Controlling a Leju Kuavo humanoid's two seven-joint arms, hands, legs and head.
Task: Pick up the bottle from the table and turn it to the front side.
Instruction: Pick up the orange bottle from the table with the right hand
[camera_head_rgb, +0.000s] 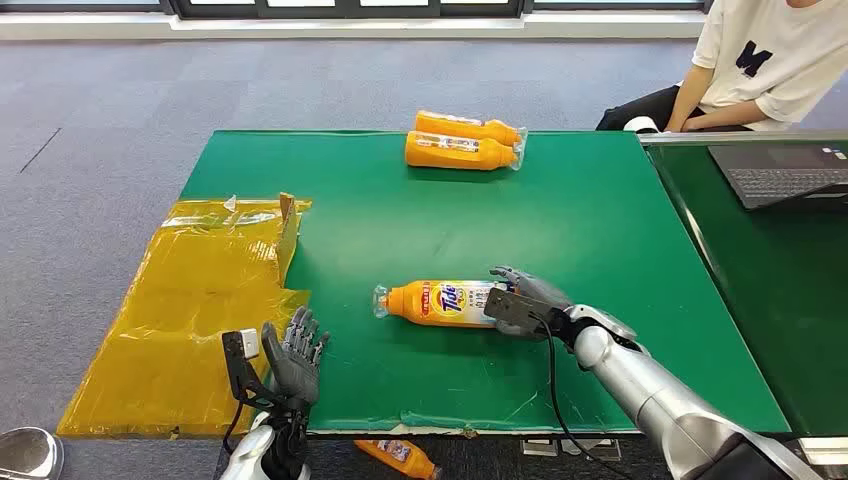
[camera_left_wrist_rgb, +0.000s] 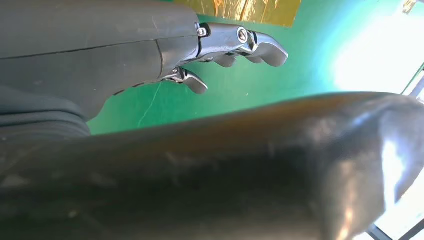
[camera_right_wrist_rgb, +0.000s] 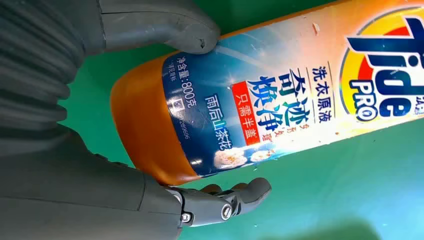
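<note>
Head view: my right hand (camera_head_rgb: 522, 300) around the lying bottle's (camera_head_rgb: 440, 303) base on the table (camera_head_rgb: 600, 230), my left hand (camera_head_rgb: 292, 355) spread, holding nothing.

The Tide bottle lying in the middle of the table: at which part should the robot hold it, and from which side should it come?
Probably the wide base end of the Tide bottle, approached from the robot's right, where the right hand already brackets it. It lies flat, cap pointing left, and this end is nearest that hand; thumb and fingers can straddle it.

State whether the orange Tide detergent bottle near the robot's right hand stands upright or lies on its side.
On its side. The orange Tide detergent bottle lies lengthwise on the green table, label up, its base between the right hand's fingers.
</note>
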